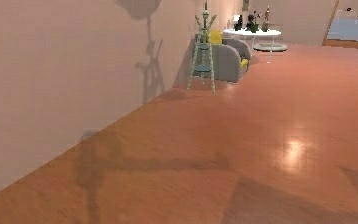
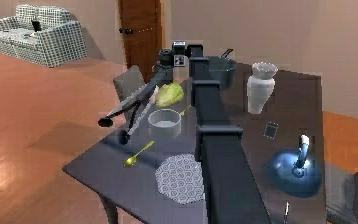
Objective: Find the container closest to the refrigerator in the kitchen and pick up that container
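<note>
Spanning a dark worktop (image 2: 297, 100) from the arm side view's bottom edge to near its far edge, the arm (image 2: 219, 140) shows as a dark square bar. It ends at two small white squares (image 2: 187, 47). The gripper (image 2: 165, 62) sits just left of them. I cannot tell whether the fingers (image 2: 161, 65) are grasping or released. Worktop things lie at and behind that end, so I cannot tell whether anything is held.

Left of the arm in that view:
- A low round pale container (image 2: 165, 122) stands upright with an open top, just beside the bar at mid worktop.
- A yellow-green lumpy thing (image 2: 169, 95) lies just beyond the container, between it and the gripper.
- The gripper's long grey fingers slant toward the worktop's left edge.
- A yellow spoon (image 2: 139, 155) lies nearer the front.
- A round lacy mat (image 2: 180, 180) lies just beside the arm.

Right of the arm:
- A dark pot (image 2: 224, 72) stands at the far end.
- A white vase (image 2: 260, 85) stands upright near the pot.
- A small dark flat slab (image 2: 271, 128) lies at mid worktop.
- A blue kettle (image 2: 287, 172) has a pale upright handle.

Beyond the worktop are a grey chair (image 2: 129, 80), a brown door (image 2: 139, 25) and a checked sofa (image 2: 37, 35).

The forward view has a pink wall (image 1: 57, 70) along its left and a wood floor (image 1: 237, 140). Far off stands a pale green stand. Beside it is a grey armchair (image 1: 235, 58) with a yellow cushion, and behind that a white round table (image 1: 272, 42) carrying small dark things.
</note>
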